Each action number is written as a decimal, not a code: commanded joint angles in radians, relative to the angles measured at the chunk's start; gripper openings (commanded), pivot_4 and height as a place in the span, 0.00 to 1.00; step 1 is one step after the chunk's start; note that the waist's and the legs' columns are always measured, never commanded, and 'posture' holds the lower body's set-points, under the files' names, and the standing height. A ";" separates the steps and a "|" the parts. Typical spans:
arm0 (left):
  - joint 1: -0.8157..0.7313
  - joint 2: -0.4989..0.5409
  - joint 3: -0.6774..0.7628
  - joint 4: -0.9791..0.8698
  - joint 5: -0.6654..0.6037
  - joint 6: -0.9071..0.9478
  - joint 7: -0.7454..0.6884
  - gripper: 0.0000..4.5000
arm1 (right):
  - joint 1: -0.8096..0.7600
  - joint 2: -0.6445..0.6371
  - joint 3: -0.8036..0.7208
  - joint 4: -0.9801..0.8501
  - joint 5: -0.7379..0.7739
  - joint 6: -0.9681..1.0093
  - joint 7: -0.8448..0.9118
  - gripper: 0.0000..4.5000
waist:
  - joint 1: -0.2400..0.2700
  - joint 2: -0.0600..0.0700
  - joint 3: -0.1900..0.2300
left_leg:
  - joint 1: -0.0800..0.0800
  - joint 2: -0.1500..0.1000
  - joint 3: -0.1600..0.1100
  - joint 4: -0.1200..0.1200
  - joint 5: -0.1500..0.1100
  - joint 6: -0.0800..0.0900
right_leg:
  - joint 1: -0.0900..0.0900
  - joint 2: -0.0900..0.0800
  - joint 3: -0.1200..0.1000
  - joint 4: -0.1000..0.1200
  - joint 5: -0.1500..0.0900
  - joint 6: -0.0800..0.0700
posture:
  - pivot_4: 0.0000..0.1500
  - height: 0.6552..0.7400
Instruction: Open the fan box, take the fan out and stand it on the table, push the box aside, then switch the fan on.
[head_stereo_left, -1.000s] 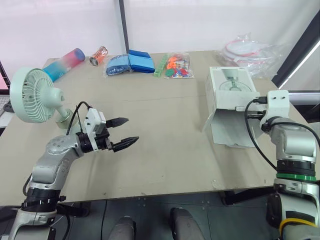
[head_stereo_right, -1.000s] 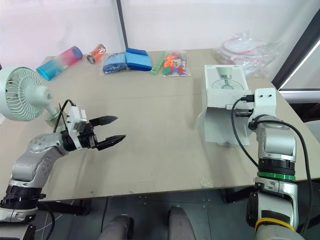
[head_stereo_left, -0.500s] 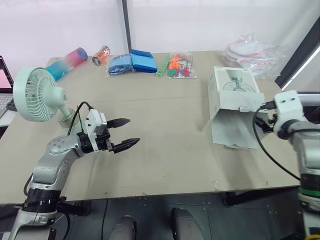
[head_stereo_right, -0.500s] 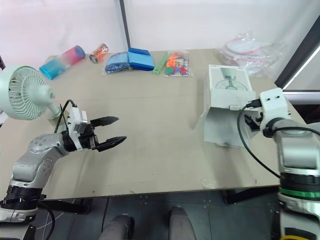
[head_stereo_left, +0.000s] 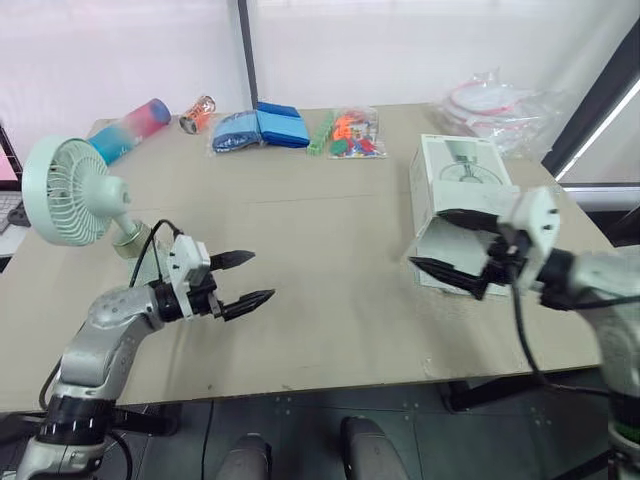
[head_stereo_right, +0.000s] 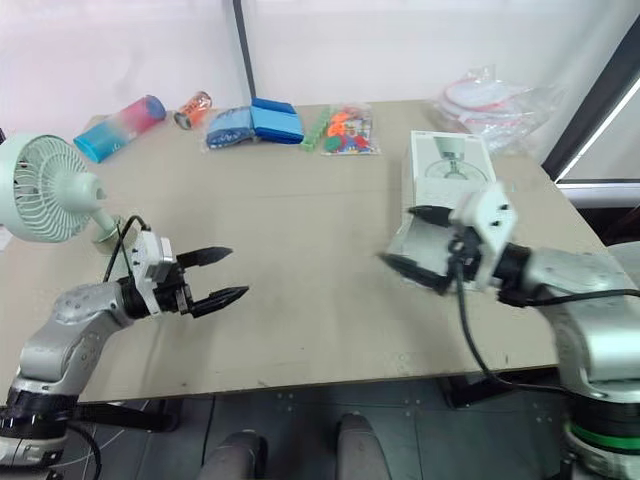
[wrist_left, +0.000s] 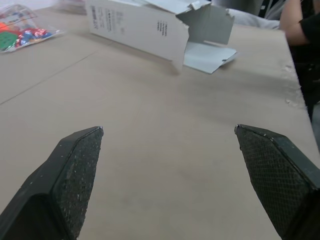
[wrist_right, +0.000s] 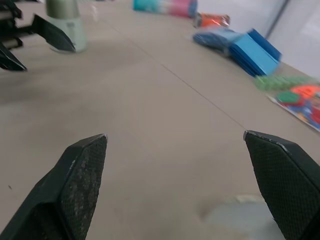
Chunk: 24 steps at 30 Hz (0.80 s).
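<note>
here, round pale-green fan, white cardboard box, flap open

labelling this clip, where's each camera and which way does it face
Head eyes: on head, looking down at table, fan, box; left gripper and right gripper show.
Left wrist: on that wrist, facing the open box; own fingers show.
Right wrist: on that wrist, facing fan base and left gripper; own fingers show.
Shared: head and left wrist views both show the box.

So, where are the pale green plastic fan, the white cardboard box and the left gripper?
pale green plastic fan (head_stereo_left: 62, 192): left eye view, centre of grille.
white cardboard box (head_stereo_left: 460, 172): left eye view, printed top face.
left gripper (head_stereo_left: 262, 276): left eye view, between its fingertips.
</note>
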 joint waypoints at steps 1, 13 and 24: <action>0.046 -0.026 0.048 -0.080 0.027 -0.070 0.076 1.00 | -0.073 0.053 0.054 0.033 0.010 -0.054 -0.002 1.00 | 0.003 -0.001 0.000 | 0.000 0.000 0.000 0.000 0.000 0.000 | 0.000 0.000 0.000 0.000 0.000 0.000 | 1.00 1.00; 0.339 -0.058 0.296 -0.336 0.022 -0.047 0.339 1.00 | -0.235 0.273 0.248 0.246 -0.007 -0.183 0.078 1.00 | 0.001 -0.001 0.000 | -0.001 0.000 0.000 -0.001 0.000 -0.001 | -0.002 0.000 0.000 0.000 0.001 -0.001 | 1.00 1.00; 0.457 0.019 0.664 -0.383 -0.227 0.084 0.429 1.00 | -0.276 0.317 0.294 0.324 -0.031 -0.235 0.122 1.00 | 0.000 -0.001 0.000 | 0.000 0.000 0.000 -0.001 0.000 -0.001 | -0.002 0.000 0.000 0.001 0.000 -0.002 | 1.00 1.00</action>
